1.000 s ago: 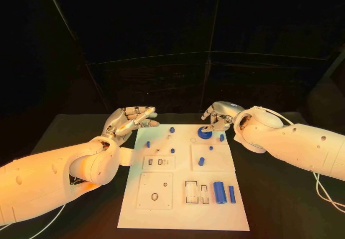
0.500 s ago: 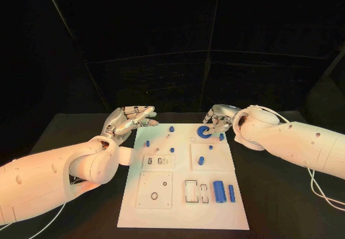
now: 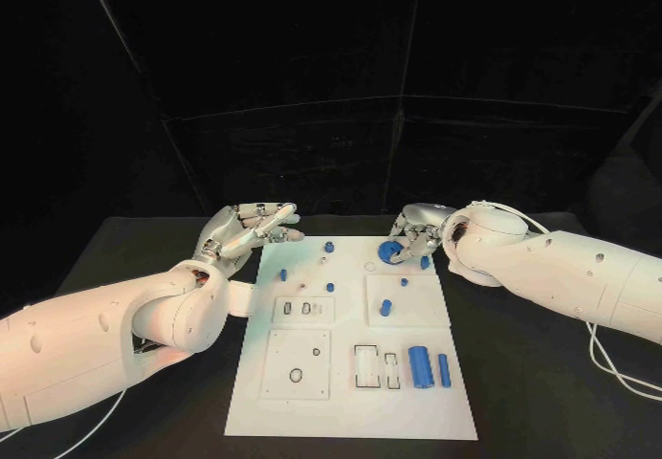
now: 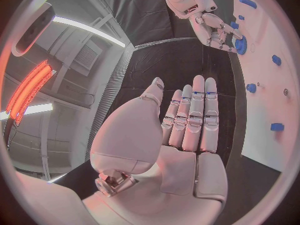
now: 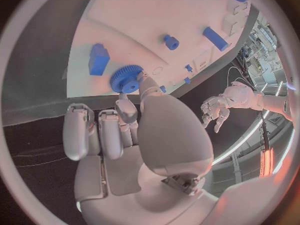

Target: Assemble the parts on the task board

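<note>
- The right hand (image 3: 418, 228) is pinching a blue gear (image 3: 392, 251) between thumb and finger at the white board's (image 3: 345, 402) far edge.
- The left hand (image 3: 253, 228) is hovering beside the board's far left corner over the black desk (image 3: 538, 382), fingers (image 4: 194, 115) straight, together, holding nothing.

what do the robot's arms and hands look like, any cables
Both arms are smooth, rounded white shells with small dark screw holes. Each ends in a silver metallic robot hand, left and right, with jointed, segmented fingers and pale pads along the fingers and palm. A thin white cable loops beside the right arm, and another hangs under the left arm.
</note>
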Controlling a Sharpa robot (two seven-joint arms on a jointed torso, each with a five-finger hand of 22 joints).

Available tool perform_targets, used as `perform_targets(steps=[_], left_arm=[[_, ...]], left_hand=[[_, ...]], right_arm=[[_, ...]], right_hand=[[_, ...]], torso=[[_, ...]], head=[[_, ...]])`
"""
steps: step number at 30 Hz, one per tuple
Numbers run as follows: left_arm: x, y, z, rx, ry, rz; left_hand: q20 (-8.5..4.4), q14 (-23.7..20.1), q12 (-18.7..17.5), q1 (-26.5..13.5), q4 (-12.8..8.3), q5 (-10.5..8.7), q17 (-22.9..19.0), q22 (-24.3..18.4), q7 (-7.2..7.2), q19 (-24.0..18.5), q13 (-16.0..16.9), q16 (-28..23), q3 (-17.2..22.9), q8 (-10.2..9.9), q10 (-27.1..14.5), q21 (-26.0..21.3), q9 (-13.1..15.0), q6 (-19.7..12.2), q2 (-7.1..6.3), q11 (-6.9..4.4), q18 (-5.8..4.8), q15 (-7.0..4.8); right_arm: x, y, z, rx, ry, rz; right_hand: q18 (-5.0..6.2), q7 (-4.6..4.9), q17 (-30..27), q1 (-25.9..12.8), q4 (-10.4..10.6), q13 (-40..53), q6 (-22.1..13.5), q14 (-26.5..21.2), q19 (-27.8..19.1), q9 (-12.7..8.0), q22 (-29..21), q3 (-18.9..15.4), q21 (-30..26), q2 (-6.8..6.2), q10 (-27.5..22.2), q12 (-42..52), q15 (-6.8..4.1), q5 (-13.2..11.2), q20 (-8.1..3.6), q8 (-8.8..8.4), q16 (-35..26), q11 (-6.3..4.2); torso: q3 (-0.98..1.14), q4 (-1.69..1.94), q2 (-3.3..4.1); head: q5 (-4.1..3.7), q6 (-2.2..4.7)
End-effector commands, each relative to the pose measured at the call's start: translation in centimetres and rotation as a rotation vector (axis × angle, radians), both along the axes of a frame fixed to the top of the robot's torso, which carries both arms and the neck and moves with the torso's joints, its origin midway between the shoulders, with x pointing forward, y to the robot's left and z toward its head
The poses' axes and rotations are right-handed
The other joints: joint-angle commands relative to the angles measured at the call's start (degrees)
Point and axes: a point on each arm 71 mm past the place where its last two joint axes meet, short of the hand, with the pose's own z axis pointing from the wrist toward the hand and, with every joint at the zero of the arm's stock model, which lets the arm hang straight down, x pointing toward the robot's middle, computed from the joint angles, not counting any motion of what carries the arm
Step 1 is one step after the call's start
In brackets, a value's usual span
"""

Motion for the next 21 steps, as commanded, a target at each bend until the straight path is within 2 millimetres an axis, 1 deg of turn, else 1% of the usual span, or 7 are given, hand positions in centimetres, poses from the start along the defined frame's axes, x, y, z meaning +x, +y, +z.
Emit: perform_targets(steps=[1,3,6,13,15,17,21], left_arm=[[-0.01,-0.14,0.17,-0.003,-0.01,-0.014],[-0.01,-0.13,0.17,-0.003,-0.01,-0.014],[0.0,-0.11,0.16,-0.003,-0.01,-0.013],[0.02,-0.1,0.15,-0.002,-0.009,-0.013],[0.02,-0.09,0.15,-0.002,-0.009,-0.013],[0.02,-0.08,0.15,-0.002,-0.009,-0.012],[0.02,-0.04,0.15,-0.002,-0.009,-0.011]], left_hand=[[0.16,-0.4,-0.3,0.2,-0.3,0.36,0.1,-0.1,0.28,-0.2,-0.1,-0.3,-0.1,-0.2,0.1,-0.4,-0.1,0.2,0.08,0.46,0.36,0.09],[0.17,-0.4,-0.4,0.2,-0.4,0.36,0.1,-0.1,0.26,-0.2,-0.1,-0.4,-0.1,-0.3,0.2,-0.4,-0.1,0.2,0.11,0.45,0.36,0.09],[0.17,-0.4,-0.4,0.2,-0.4,0.36,0.1,-0.1,0.26,-0.2,-0.1,-0.4,-0.1,-0.3,0.2,-0.4,-0.1,0.2,0.11,0.45,0.36,0.09],[0.17,-0.4,-0.4,0.2,-0.4,0.36,0.1,-0.1,0.26,-0.2,-0.1,-0.4,-0.1,-0.3,0.2,-0.4,-0.1,0.2,0.11,0.45,0.36,0.09],[0.17,-0.4,-0.4,0.2,-0.4,0.36,0.1,-0.1,0.26,-0.2,-0.1,-0.4,-0.1,-0.3,0.2,-0.4,-0.1,0.2,0.11,0.45,0.36,0.09],[0.17,-0.4,-0.4,0.2,-0.4,0.36,0.1,-0.1,0.26,-0.2,-0.1,-0.4,-0.1,-0.3,0.2,-0.4,-0.1,0.2,0.11,0.45,0.36,0.09],[0.18,-0.4,-0.4,0.2,-0.4,0.35,0.1,-0.1,0.28,-0.2,-0.1,-0.4,-0.1,-0.3,0.2,-0.4,-0.1,0.2,0.11,0.46,0.37,0.1]], right_arm=[[0.01,0.02,-0.05,-0.029,0.011,0.007],[0.01,0.01,-0.05,-0.03,0.012,0.008],[0.0,0.04,-0.05,-0.029,0.012,0.011],[-0.01,0.19,-0.01,-0.026,0.007,0.016],[-0.01,0.22,0.08,-0.022,-0.005,0.018],[-0.05,0.33,0.28,-0.017,-0.033,0.025],[-0.25,0.75,0.85,0.007,-0.104,0.047]], right_hand=[[-1.06,-0.09,4.0,0.8,0.1,0.9,0.9,3.9,0.5,0.1,2.0,-0.1,0.4,0.16,0.6,0.8,0.23,0.5,-0.12,0.49,0.3,-0.05],[-1.07,-0.17,4.0,1.0,0.0,1.3,1.3,3.9,0.6,0.2,2.1,0.0,0.4,0.49,0.7,1.2,0.18,0.8,-0.15,0.7,0.4,-0.12],[-1.1,-0.37,4.0,2.1,-0.6,1.7,2.3,3.9,0.7,0.3,2.3,0.7,0.5,1.57,0.6,1.5,0.01,2.1,-0.27,1.25,0.4,-0.34],[-1.19,-0.94,4.3,5.1,-2.5,2.6,5.3,3.9,0.9,0.4,2.7,4.7,0.7,4.35,0.8,1.9,-0.5,-1.0,-0.73,2.21,0.5,-0.91],[-1.23,-1.15,4.5,5.8,-3.1,2.9,6.1,3.9,1.0,0.4,3.0,6.0,0.8,4.87,0.9,2.1,-0.67,-1.7,-0.88,2.42,0.5,-1.15],[-1.35,-1.47,4.8,6.4,-3.7,3.6,7.2,4.0,1.4,0.5,3.5,7.3,1.0,5.15,1.4,2.7,-0.88,-2.1,-1.05,2.81,0.7,-1.4],[-1.64,-1.91,5.3,6.3,-4.3,5.0,8.6,4.1,2.3,0.6,4.8,8.8,1.6,5.1,2.7,4.1,-1.18,-1.9,-1.34,3.27,0.9,-1.77]], torso=[[0.01,0.01,-0.02],[0.02,-0.02,-0.02],[0.02,-0.02,-0.02],[0.01,0.05,0.0],[0.02,0.03,0.0],[0.01,0.02,0.01],[0.01,0.0,0.0]], head=[[-0.02,0.0],[-0.04,-0.01],[-0.04,-0.02],[-0.16,-0.08],[-0.19,-0.12],[-0.17,-0.16],[-0.2,-0.16]])
